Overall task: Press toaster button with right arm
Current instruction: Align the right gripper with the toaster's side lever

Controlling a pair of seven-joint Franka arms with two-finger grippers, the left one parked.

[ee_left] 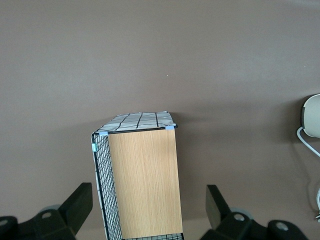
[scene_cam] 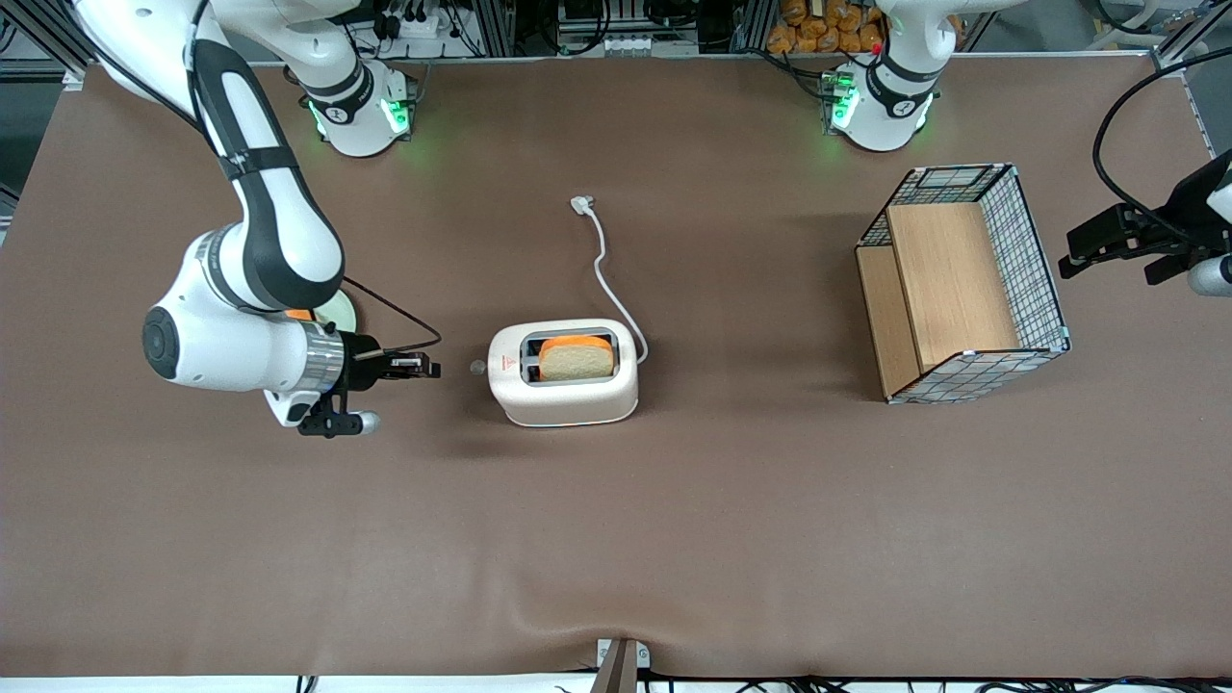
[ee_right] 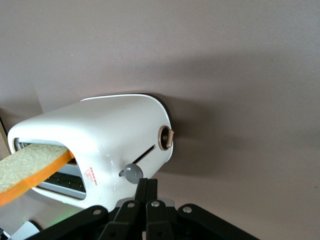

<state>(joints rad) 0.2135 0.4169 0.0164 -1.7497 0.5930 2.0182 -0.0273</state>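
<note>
Gripper (scene_cam: 423, 367) level with toaster button (scene_cam: 476, 367), just short of it; fingers (ee_right: 145, 187) pressed together (bases cut off); toaster (scene_cam: 563, 373) on desk (scene_cam: 674, 539); bread slice (scene_cam: 576, 358) partly sunk in slot.

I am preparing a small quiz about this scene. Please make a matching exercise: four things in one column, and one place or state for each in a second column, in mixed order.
Things:
1. gripper
2. toaster button
3. bread slice
4. wire crate

Places or states:
A. stands in a toaster slot
B. toward the parked arm's end of the table
C. fingers shut, level with the button, not touching it
D. juts from the toaster's narrow end face

Pairs: 1-C, 2-D, 3-A, 4-B
</note>
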